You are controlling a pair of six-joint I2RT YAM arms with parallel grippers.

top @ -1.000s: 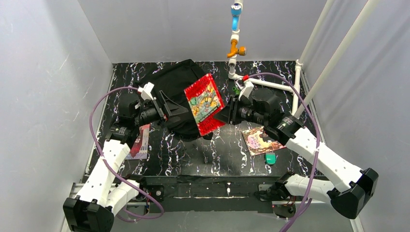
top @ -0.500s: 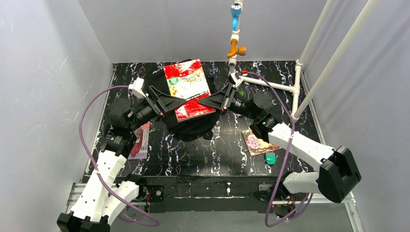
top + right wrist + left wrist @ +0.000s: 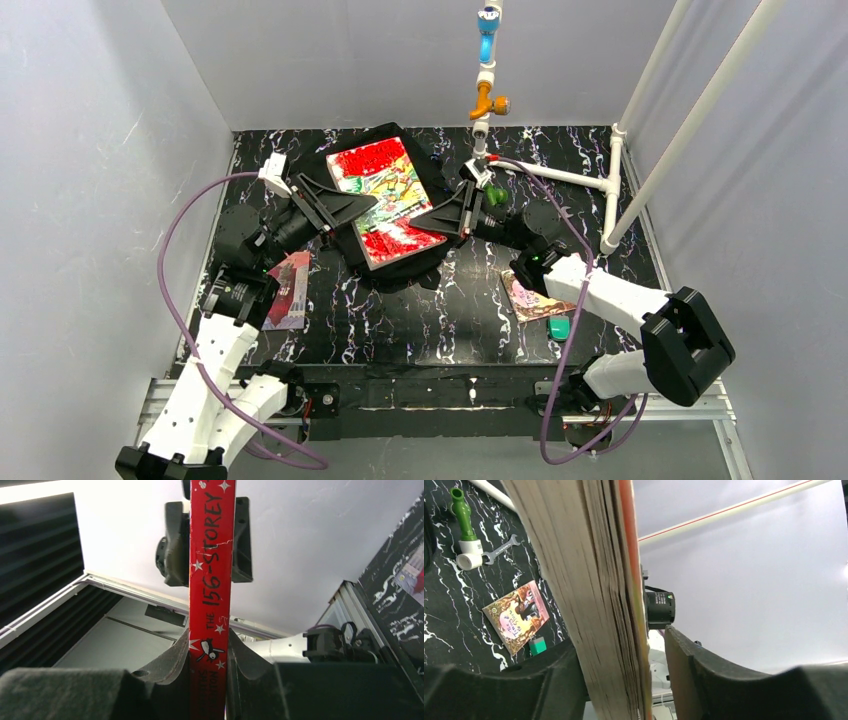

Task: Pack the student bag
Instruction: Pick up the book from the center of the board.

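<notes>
**Entry: red book, held over the student bag**

Nearest, on the right of the table (image 3: 420,325), lay a pink book (image 3: 528,292) with a small green thing (image 3: 559,327) just beside it. At left a third book (image 3: 289,292) lay partly under the left arm. All sat apart from the bag, probably waiting to be packed.

Mid-table, the red book (image 3: 385,200) hung tilted, cover up. The right gripper (image 3: 422,218) was pinched on its spine. The left gripper (image 3: 342,197) straddled the page edge with a gap at one finger, so it was not clamped. The two-sided hold probably served to steady and steer the broad book.

The student bag (image 3: 398,272) lay directly beneath, largely covered, its opening unseen.

Farthest, a white pipe frame (image 3: 560,176) crowded the right gripper. The left side offered more room.
</notes>
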